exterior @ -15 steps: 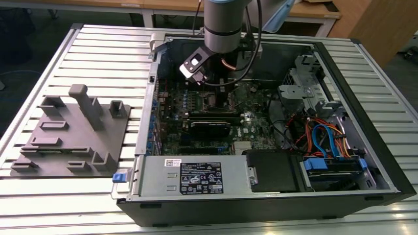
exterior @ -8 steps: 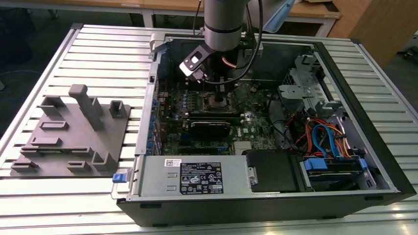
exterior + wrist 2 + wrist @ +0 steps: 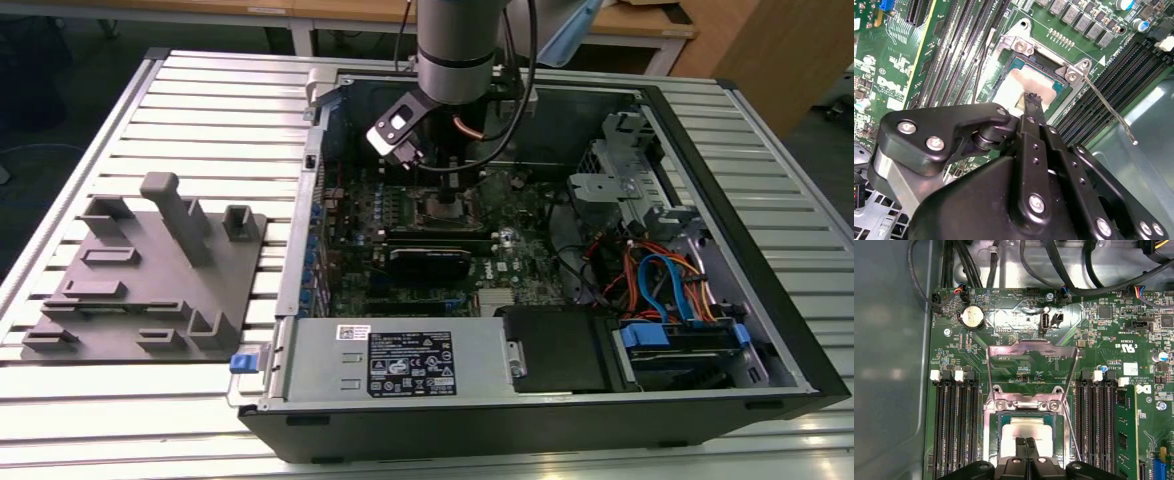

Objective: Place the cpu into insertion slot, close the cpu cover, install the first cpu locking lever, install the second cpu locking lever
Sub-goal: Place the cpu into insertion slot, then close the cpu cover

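The cpu (image 3: 1016, 432), a silvery square, lies flat in the insertion slot (image 3: 995, 426) on the green board. The cpu cover (image 3: 1031, 346) stands open, tilted up from its hinge beyond the slot. My gripper (image 3: 1025, 442) is shut, its two thin black fingertips pressed together right over the cpu's near edge. In the second wrist view the same black fingertips (image 3: 1033, 102) point down at the cpu (image 3: 1016, 82). A thin wire locking lever (image 3: 1109, 107) sticks out, unlatched, beside the socket. In the exterior view my gripper (image 3: 449, 195) hangs inside the open computer case over the slot (image 3: 447, 210).
Long black memory slots (image 3: 956, 430) flank the socket on both sides. A black card (image 3: 430, 262) lies just in front of it. The case holds a power supply (image 3: 400, 365) and blue and orange cables (image 3: 667, 285). A grey fixture plate (image 3: 147, 270) sits on the exterior view's left.
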Available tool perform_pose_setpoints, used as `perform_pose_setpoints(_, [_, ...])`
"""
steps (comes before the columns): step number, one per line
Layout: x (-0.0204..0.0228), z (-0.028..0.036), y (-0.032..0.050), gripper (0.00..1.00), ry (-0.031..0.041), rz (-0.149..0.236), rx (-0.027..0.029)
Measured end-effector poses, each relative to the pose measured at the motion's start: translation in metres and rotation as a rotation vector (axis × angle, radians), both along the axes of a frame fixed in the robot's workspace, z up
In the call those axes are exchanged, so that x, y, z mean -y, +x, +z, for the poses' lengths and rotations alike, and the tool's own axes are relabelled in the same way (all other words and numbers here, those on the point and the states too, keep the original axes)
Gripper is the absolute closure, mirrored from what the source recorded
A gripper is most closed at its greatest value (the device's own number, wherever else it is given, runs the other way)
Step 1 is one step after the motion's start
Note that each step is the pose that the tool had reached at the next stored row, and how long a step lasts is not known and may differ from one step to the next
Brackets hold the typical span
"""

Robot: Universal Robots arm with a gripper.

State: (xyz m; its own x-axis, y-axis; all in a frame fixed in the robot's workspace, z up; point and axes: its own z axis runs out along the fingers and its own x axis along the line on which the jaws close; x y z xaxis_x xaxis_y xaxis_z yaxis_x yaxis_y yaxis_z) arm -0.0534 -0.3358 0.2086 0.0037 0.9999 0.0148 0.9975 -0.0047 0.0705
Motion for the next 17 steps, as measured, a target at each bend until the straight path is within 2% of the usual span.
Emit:
perform_pose_setpoints(12, [0.0000, 0.0000, 0.0001, 0.90, 0.0000, 0.000, -0.0005])
perform_pose_setpoints(14, [0.0000, 0.0001, 0.0007, 0.90, 0.0002, 0.000, -0.0032])
perform_pose_setpoints(17, [0.0000, 0.0004, 0.0017, 0.90, 0.0001, 0.000, -0.0101])
